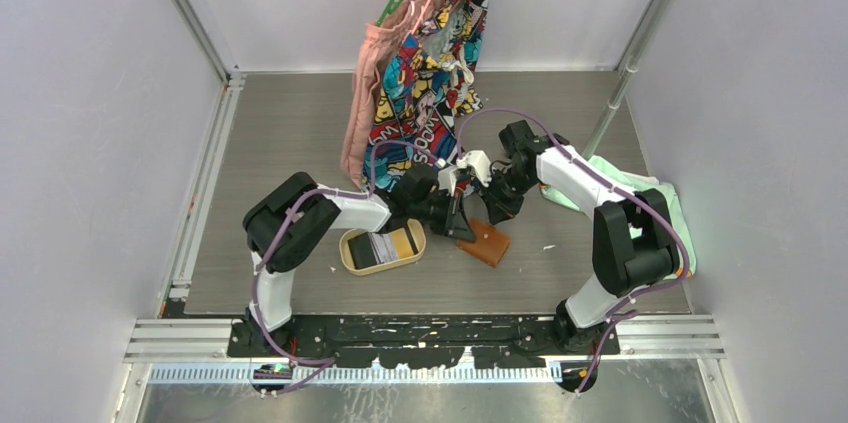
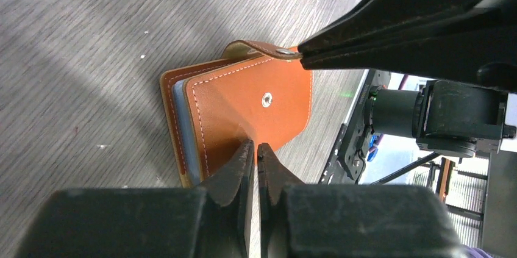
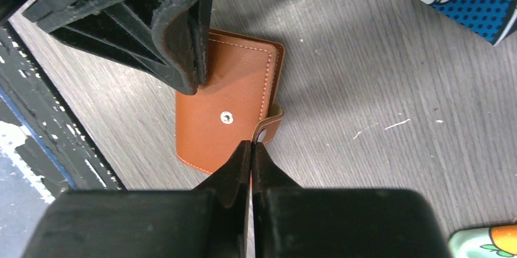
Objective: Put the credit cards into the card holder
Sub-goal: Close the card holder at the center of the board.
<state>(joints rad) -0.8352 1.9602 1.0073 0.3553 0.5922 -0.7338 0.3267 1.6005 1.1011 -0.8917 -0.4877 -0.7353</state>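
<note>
On the grey surface (image 2: 91, 26), the card holder (image 2: 250, 105) is held flat between both claws: its strap (image 3: 273, 122) is pinched in the shut right claw (image 3: 251, 145), its opposite cover edge in the near-shut left claw (image 2: 256, 147).

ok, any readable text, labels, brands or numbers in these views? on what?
Nothing can be quoted.
comic-print cloth: lettering in the print, too small and blurred to read.
credit cards in the tray: too small to read.
card holder: plain leather, no text.
</note>
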